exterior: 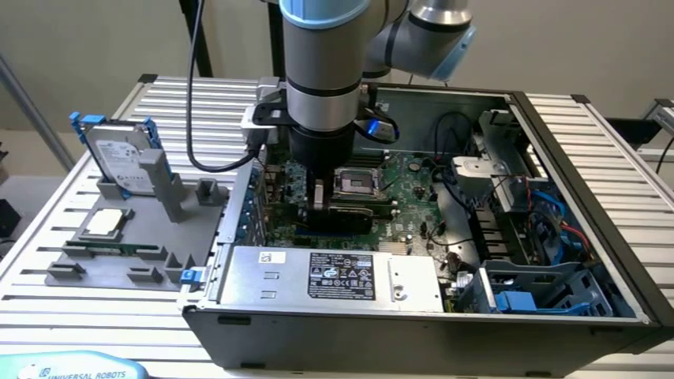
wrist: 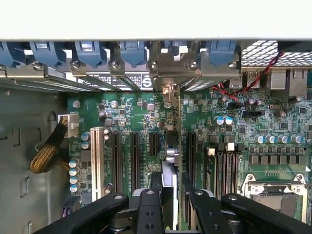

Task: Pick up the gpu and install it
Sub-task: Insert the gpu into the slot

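My gripper [wrist: 170, 195] clamped on gpu [wrist: 171, 146], card held edge-on, upright, so bottom edge meets slot. Bracket end [wrist: 168, 91] faces case rear openings. Card low over motherboard [wrist: 273, 122], among expansion slots [wrist: 134, 156]. Seating depth: cannot tell. Hard drive [exterior: 118, 154] parked outside case.

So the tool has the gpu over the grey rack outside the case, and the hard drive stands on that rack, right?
Not quite. The tool holds the gpu edge-on inside the case, over the motherboard slots, as the wrist view shows. The hard drive does stand on the grey rack.
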`<act>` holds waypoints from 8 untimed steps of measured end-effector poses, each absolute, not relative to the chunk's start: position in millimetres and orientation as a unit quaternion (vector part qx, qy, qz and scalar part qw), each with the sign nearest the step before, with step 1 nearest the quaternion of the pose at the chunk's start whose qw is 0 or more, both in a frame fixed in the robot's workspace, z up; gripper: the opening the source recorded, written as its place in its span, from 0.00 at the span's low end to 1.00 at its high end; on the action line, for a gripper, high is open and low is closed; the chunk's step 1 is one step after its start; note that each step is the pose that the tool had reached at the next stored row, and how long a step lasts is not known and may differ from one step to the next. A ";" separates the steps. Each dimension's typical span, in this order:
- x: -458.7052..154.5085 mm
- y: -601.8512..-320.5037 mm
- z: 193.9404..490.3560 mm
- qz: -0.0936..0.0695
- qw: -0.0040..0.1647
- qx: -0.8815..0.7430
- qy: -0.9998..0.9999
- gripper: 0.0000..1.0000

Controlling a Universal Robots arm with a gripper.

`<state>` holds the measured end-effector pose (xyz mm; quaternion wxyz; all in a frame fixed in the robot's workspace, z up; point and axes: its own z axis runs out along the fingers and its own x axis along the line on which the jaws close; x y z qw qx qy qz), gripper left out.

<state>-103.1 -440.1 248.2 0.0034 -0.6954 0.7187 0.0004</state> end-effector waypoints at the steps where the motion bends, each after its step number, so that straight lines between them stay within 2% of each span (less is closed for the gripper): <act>1: -103.2 -440.0 248.0 0.000 0.003 -0.695 0.719 0.27; 8: -103.6 -439.7 246.0 -0.001 0.001 -0.695 0.719 0.27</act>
